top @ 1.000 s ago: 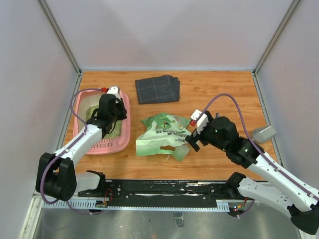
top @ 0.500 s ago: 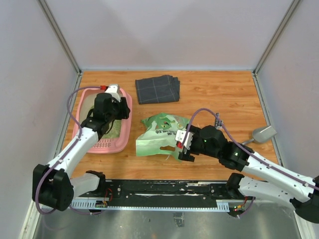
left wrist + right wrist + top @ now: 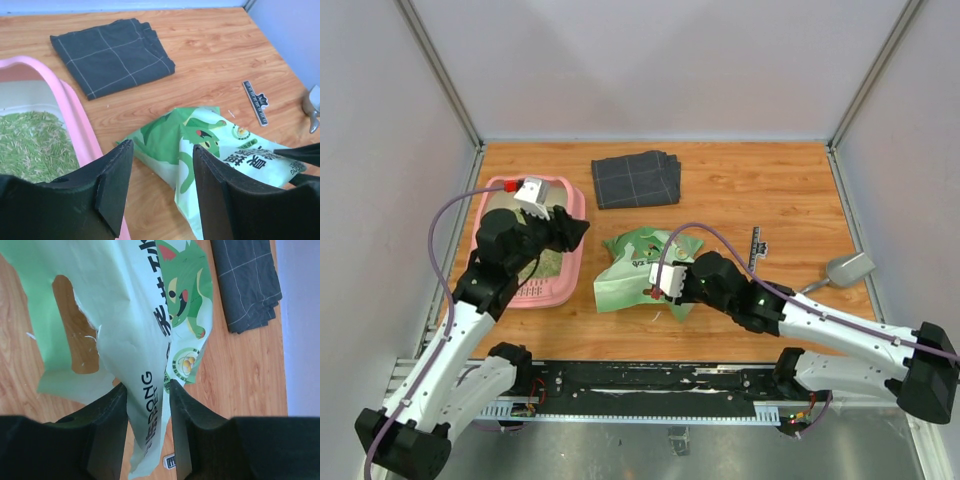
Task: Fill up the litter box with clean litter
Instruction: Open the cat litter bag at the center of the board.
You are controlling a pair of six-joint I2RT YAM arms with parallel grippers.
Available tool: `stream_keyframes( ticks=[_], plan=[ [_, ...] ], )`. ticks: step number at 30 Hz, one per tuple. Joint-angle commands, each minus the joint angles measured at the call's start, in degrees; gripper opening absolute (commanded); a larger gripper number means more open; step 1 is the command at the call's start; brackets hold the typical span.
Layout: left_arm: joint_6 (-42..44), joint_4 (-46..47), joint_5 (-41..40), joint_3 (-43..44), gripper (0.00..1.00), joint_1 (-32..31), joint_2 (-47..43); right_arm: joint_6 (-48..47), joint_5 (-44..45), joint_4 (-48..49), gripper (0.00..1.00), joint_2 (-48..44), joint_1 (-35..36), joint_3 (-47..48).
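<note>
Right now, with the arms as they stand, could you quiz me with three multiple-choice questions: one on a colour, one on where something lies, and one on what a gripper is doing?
1. What colour is the litter box?
A) pink B) blue C) black
2. Where does the folded dark cloth lie?
A) inside the litter box B) flat on the table, beyond the bag C) draped over an arm
3. What is between the fingers of the right gripper?
A) nothing B) the cloth C) a fold of the bag

Answers:
1 A, its rim shows pink in the top and left wrist views.
2 B, the top view shows it on the wood past the bag.
3 C, the right wrist view shows green-and-white plastic pinched between both fingers.
</note>
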Motion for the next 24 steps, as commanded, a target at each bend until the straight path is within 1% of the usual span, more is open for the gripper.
stream_keyframes(
  ticks=[1,2,4,6,7,8,9,11,12,13,15,17,18,22,24],
  plan=[
    [-0.9,-2.7,-3.7,-2.4,0.56,-0.4,-1.6,-1.5,4.0,5.6,0.37,2.3,0.9,1.8],
    [-1.2,-3.1,-8.4,-2.7,0.58,-0.5,-1.5,-1.4,3.3,5.8,0.37,2.6,0.9,1.9],
    [0.4,-1.7,-14.4,-3.5,0.61,-0.4,-0.5,-1.0,1.4,6.8,0.37,2.9,0.8,1.5],
    [0.9,0.6,-19.9,-3.4,0.63,-0.4,2.0,-0.3,1.4,8.4,0.43,3.5,0.8,0.5],
    [0.6,1.5,-22.8,-2.6,0.64,-0.4,5.1,-0.2,1.8,8.7,0.44,4.0,0.8,0.3],
    [0.6,2.5,-25.0,-1.7,0.64,-0.3,7.6,-0.1,2.5,8.6,0.44,4.4,0.7,0.2],
    [0.8,3.5,-26.2,-0.8,0.65,0.0,10.7,-0.1,3.4,8.5,0.4,4.9,0.7,0.2],
    [0.9,3.8,-23.7,1.7,0.65,1.1,17.0,0.5,4.3,7.7,0.17,5.2,0.5,0.7],
    [1.2,3.7,-22.0,3.0,0.66,1.4,20.2,1.1,4.4,7.0,0.07,5.0,0.5,1.0],
    [1.7,3.3,-21.2,4.2,0.66,1.6,22.9,1.7,4.2,6.4,0.02,4.5,0.5,1.3],
    [1.9,1.9,-20.7,6.0,0.65,2.0,27.6,4.0,3.6,4.5,0.01,2.9,0.5,2.0],
    [2.5,0.7,-20.5,6.8,0.6,2.1,29.1,6.2,2.6,1.9,0.01,1.1,0.5,3.0],
    [3.5,1.4,-19.5,6.1,0.58,2.2,28.5,7.4,1.7,0.6,0.01,0.1,0.5,3.5],
    [9.6,10.5,-10.2,-0.6,0.39,2.1,22.5,12.8,-4.1,-2.0,0.01,-2.7,0.5,4.2],
    [12.2,12.3,-6.9,-1.9,0.33,2.1,21.0,17.4,-5.7,-2.6,0.01,-3.0,0.5,5.1]
  ],
)
